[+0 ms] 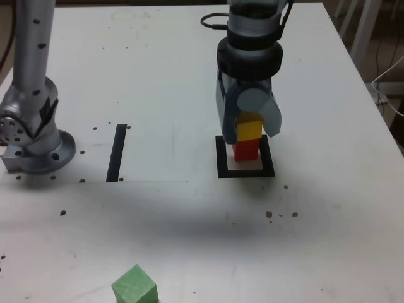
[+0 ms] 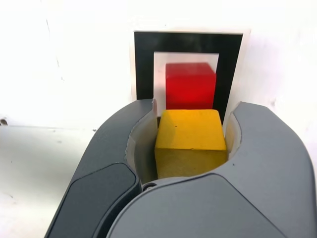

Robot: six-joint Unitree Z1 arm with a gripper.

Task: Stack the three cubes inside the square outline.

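Observation:
My gripper is shut on the yellow cube, which sits between the dark curved fingers in the wrist view. The yellow cube hangs right over the red cube. Whether the two touch I cannot tell. The red cube stands inside the square outline, whose black border frames it. A light green cube lies alone near the table's front edge, at the exterior view's lower left, far from the gripper.
The arm's grey base stands at the exterior view's left. A straight black strip lies between the base and the outline. A black cable runs behind the arm. The table's right edge is close.

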